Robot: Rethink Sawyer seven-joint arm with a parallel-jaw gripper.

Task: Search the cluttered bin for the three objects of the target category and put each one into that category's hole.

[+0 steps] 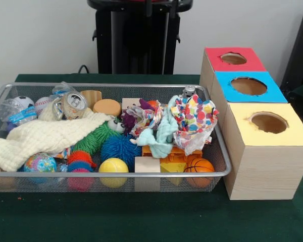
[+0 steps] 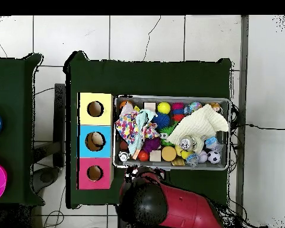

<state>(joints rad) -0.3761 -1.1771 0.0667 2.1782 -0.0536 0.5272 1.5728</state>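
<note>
**Front view, read left to right across the wire bin (image 1: 116,174).** The bin lies with its long axis along the table's near edge, open side up, so you can reach every item from above.

- **Left end.** A cream knitted cloth (image 1: 45,138) drapes from the left rim toward the middle. It covers what lies beneath it, so expect hidden items there. A crushed can (image 1: 73,105) rests on its side at the far edge, mouth turned toward the camera. A globe ball (image 1: 40,163) sits at the near left corner.
- **Middle.** A blue spiky ball (image 1: 120,148) lies just behind a yellow ball (image 1: 113,166), and a wooden block (image 1: 147,164) stands against the near rim.
- **Right end.** A patterned cloth (image 1: 194,121) is heaped high, and a small basketball (image 1: 199,165) lies at the near right corner.
- **Beyond the right rim.** Three boxes stand in a row running away from the near edge: the yellow box (image 1: 272,151), the blue box (image 1: 278,93) and the red box (image 1: 217,54). Each hole faces straight up, so a released item would probably drop in.

Neither view indicates the target category, so you cannot say which three items count. On this evidence all candidates are in the bin.

**Overhead view.** The red and black arm (image 2: 168,208) sits drawn back outside the bin's long edge. The gripper itself shows just outside that edge, and it is spread.
</note>
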